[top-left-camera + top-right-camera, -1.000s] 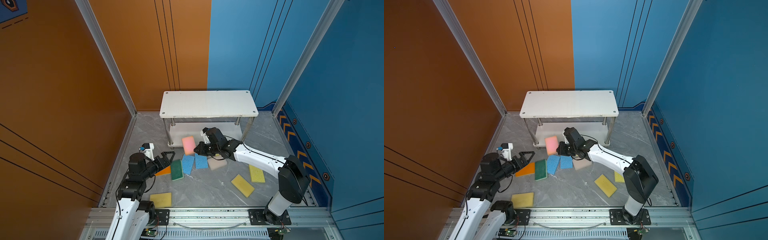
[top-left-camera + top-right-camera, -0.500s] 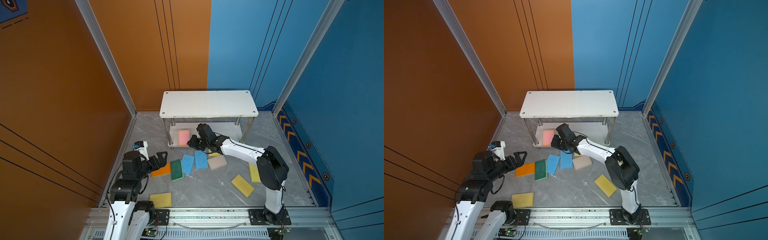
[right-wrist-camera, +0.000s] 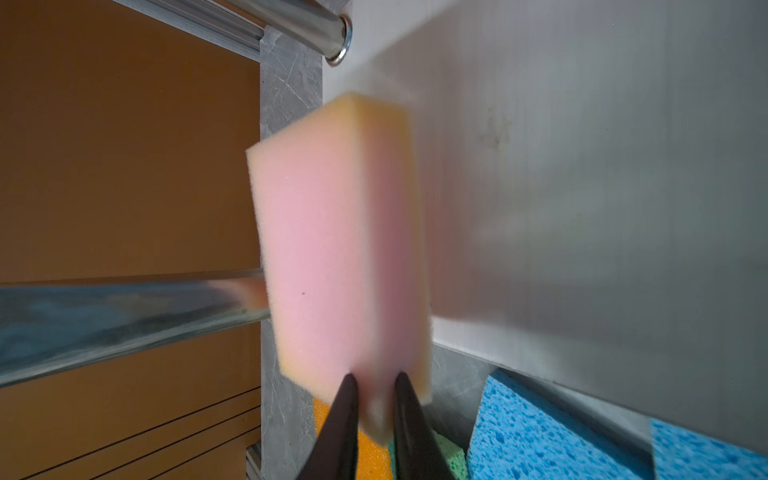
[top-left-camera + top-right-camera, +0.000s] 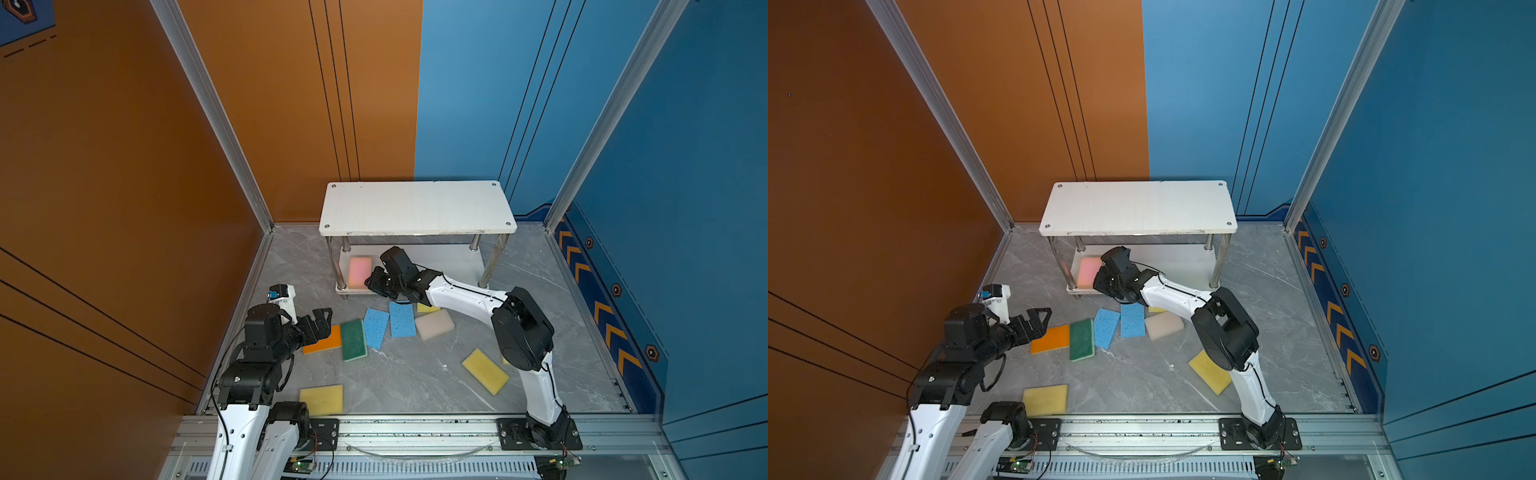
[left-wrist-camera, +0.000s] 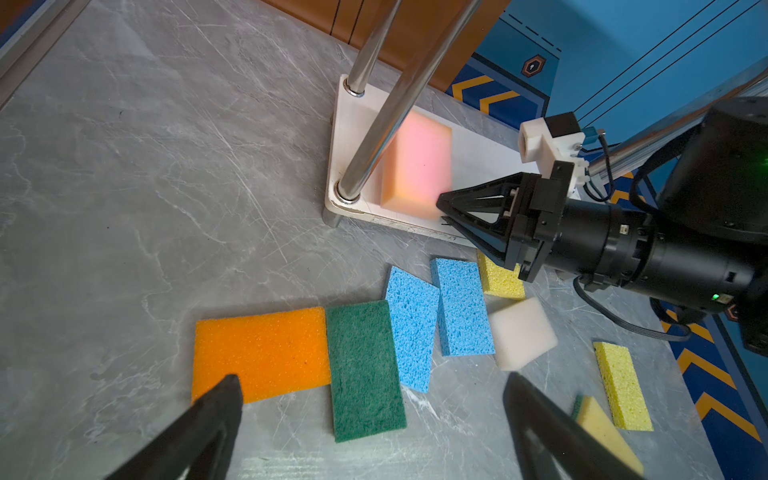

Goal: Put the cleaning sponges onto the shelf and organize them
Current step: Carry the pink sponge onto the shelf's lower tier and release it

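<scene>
The shelf (image 4: 417, 208) (image 4: 1138, 208) stands at the back, its top board bare. A pink sponge (image 4: 359, 270) (image 4: 1089, 270) (image 5: 419, 166) (image 3: 332, 249) lies on the left end of the lower board. My right gripper (image 4: 371, 284) (image 4: 1098, 282) (image 5: 440, 205) (image 3: 374, 382) pinches its near end. My left gripper (image 4: 322, 322) (image 4: 1040, 318) (image 5: 372, 378) hangs open and empty over the orange sponge (image 4: 322, 343) and the dark green sponge (image 4: 354, 338). Two blue sponges (image 4: 376, 328) (image 4: 402, 319) and an off-white one (image 4: 434, 325) lie on the floor beside them.
Yellow sponges lie on the marble floor: one (image 4: 322, 400) by the front rail, one (image 4: 485, 371) beside the right arm, one (image 4: 428, 308) partly under that arm. Shiny shelf legs (image 5: 386, 112) flank the pink sponge. Orange and blue walls close in the sides.
My right gripper has carried the pink sponge from above the floor pile back onto the shelf's lower board. My left arm has drawn back a little to the left, still open.
</scene>
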### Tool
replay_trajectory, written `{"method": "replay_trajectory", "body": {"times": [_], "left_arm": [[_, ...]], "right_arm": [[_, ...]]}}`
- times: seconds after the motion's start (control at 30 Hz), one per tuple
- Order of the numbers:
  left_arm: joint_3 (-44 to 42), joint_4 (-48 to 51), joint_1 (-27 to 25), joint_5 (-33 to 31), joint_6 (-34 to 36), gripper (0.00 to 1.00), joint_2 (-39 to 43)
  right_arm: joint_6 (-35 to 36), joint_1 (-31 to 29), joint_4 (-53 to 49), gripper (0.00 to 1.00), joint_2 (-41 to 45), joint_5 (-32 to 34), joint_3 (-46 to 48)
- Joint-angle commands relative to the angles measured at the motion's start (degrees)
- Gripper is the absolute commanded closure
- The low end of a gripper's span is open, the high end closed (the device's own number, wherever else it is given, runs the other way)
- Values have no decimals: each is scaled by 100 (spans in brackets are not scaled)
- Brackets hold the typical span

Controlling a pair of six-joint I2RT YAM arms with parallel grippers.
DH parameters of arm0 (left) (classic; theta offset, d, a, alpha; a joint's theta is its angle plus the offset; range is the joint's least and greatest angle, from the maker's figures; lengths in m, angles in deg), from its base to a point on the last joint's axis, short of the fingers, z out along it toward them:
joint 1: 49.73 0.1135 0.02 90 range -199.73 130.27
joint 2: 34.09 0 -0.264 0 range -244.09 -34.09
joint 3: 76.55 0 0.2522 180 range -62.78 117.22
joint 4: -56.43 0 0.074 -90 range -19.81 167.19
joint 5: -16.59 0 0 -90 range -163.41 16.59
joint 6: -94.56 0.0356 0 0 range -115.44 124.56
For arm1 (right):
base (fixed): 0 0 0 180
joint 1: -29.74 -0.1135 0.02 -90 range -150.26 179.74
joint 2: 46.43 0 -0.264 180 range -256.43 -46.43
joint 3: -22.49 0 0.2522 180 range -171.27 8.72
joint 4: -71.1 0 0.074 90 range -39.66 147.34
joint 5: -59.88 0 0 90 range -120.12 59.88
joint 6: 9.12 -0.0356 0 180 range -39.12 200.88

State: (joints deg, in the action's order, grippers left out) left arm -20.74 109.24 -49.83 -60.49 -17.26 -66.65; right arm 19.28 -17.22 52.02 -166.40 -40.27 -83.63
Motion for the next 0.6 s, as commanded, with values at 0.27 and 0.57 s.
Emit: {"method": "replay_trajectory", "body": {"times": [0.27,0.57], "left_arm": [[-22,72,63,-26,126,2,76],[-45,12,130,77,126,2,48]], "right_arm": [[-199,-59,70,83,-354,256,-295],[-212,-85,67,83,-499,331,-479]]}}
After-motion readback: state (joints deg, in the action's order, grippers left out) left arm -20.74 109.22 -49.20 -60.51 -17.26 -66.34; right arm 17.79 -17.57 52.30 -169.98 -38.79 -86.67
